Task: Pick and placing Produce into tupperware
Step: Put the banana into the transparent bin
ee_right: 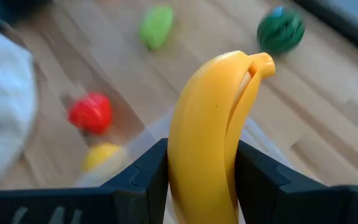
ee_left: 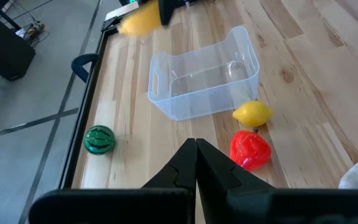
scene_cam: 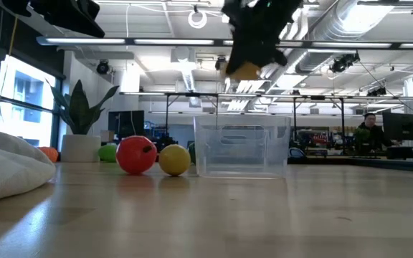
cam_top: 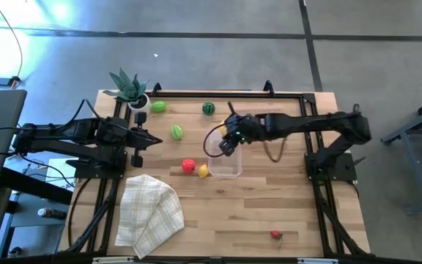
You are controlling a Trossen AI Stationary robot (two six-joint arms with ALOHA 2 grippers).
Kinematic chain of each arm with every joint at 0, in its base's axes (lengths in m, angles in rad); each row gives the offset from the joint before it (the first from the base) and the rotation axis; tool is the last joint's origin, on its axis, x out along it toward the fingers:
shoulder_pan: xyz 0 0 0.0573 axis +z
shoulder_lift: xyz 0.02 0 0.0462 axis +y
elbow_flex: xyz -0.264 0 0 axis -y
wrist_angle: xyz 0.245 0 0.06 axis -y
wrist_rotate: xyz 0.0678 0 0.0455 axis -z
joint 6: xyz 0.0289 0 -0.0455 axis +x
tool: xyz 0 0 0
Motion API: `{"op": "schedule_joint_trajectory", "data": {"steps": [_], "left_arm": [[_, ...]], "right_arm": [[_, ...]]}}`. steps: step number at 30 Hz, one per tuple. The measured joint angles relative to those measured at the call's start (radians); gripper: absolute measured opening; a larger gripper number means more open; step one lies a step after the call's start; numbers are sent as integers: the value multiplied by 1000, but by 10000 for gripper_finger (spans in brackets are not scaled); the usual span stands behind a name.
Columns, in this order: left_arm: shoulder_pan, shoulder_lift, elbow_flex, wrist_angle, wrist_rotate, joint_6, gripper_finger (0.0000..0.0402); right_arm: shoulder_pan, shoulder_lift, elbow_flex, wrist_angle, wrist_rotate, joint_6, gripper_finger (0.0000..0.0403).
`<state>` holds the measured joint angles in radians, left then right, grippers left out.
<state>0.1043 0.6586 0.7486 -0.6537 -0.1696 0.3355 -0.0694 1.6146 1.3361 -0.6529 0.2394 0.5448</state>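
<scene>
Clear tub [cam_top: 226,164] holds nothing, right hand [cam_top: 229,141] above it gripping banana [ee_right: 213,130] (left hand [cam_top: 156,139] closed, idle).

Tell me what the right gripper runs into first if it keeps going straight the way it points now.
Probably the tupperware: the right gripper, shut on the banana, points down at its near rim. Depth is unclear, so it might clear the wall.

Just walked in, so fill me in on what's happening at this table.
The right pincer is shut on a yellow toy banana, held in the air over the clear tub, which looks empty. The left pincer is shut and waits by the potted plant. A red piece and a lemon lie beside the tub; other produce is scattered about.
</scene>
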Motion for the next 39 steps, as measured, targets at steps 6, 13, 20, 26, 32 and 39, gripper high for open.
{"op": "schedule_joint_trajectory", "data": {"steps": [6,13,20,26,32,39], "left_arm": [[0,0,0,0,0,0,1],[0,0,0,0,0,0,1],[0,0,0,0,0,0,1],[0,0,0,0,0,0,1],[0,0,0,0,0,0,1],[0,0,0,0,0,0,1]], "right_arm": [[-22,112,0,3,-90,-48,135],[-22,203,0,-8,-140,-90,135],[-23,267,0,-12,-149,-109,135],[-23,313,0,7,-167,-125,135],[-36,339,0,20,-169,-127,135],[-56,352,0,19,-169,-126,135]]}}
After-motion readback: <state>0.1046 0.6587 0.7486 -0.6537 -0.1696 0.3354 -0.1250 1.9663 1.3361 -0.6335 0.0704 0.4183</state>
